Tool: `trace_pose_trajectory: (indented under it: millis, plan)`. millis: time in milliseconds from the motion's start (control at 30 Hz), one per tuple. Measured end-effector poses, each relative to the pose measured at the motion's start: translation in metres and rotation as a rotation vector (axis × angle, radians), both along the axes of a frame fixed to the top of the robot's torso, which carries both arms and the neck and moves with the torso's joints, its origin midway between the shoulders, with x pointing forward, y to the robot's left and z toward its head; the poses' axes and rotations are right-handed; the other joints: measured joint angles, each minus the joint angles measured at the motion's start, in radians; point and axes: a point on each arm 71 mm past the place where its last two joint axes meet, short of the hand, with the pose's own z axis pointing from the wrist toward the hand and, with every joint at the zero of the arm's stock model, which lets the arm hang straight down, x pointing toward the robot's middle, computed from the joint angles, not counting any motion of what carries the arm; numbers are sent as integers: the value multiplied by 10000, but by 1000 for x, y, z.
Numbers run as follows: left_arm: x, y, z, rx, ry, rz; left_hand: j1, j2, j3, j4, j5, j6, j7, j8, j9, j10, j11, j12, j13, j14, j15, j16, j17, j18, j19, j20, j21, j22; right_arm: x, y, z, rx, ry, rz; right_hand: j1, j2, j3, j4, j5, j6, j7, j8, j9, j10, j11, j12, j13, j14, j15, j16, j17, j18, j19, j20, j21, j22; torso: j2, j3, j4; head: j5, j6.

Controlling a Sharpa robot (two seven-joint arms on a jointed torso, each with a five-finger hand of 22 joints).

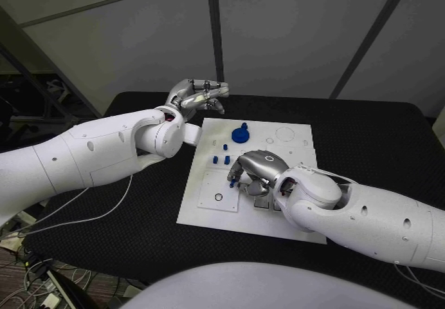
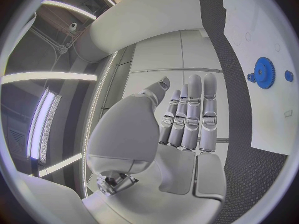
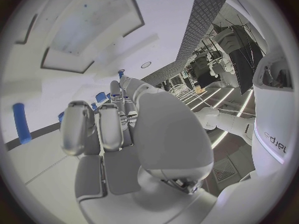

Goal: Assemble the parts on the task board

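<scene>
The right hand (image 1: 257, 168) is reaching, fingers curled, among small blue pegs (image 1: 222, 159) on the task board (image 1: 209, 212); whether it is gripping one is unclear, so it should seat slowly. The left hand (image 1: 197, 94) is hovering empty beyond the board's far edge, fingers loosely together.

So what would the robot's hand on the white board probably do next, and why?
Probably the right hand opens its fingers to release the small blue part at their tips. It hangs low over the task board, apparently holding the part, while the left hand waits off the board.
</scene>
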Motion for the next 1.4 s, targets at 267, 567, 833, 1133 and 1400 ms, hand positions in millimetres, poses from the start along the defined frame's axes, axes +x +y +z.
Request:
trace_pose_trajectory:
  millis: [267,567,833,1133,1400]
  plan:
    - [0,0,0,-5,9,-22,0,0,0,0,0,-36,36,0,0,0,0,0,1,0,0,0,1,1,0,0,0,0,-2,1,-4,-249,-4,104,0,0,0,0,-1,27,27,4,9,0,0,-40,9,0,0,0,1,1,0,0,0,-12,4,-1,0,22,-54]
    - [0,0,0,-7,17,-39,0,0,0,0,0,-36,36,0,1,0,0,0,-8,0,0,0,2,0,0,0,0,1,-7,5,-8,-390,-102,310,-104,5,0,0,1,19,19,2,3,0,0,-39,13,0,0,0,-15,1,0,0,0,-21,1,-2,1,52,-103]
    - [0,0,0,-5,31,-50,0,0,0,0,0,-36,36,0,2,1,0,0,-8,0,0,0,-7,0,0,0,0,1,-7,4,-10,-448,-186,288,-777,-375,-117,64,5,-1248,403,-376,-269,-956,419,-563,-194,16,238,-134,-271,1,-244,235,-400,-530,-6,-2,0,64,-114]
    - [0,1,-1,-5,57,-76,0,0,0,0,0,-35,36,0,2,-36,37,0,-7,0,0,0,-6,1,0,0,0,-8,-9,-3,-13,-330,-229,108,-921,-519,-274,55,5,-2096,476,-371,-336,-1987,622,-577,-559,18,307,-553,-851,160,-560,372,-909,-1216,-10,2,-5,66,-79]
    - [0,1,-1,-2,90,-106,0,0,0,0,0,-71,0,0,2,-36,37,0,-6,0,0,0,-5,0,0,0,0,-7,-15,-18,-5,114,-436,-155,-920,-521,-302,27,47,-1933,415,-310,-272,-1876,512,-339,-545,18,307,-553,-883,159,-559,371,-909,-1196,-12,7,-12,39,-43]
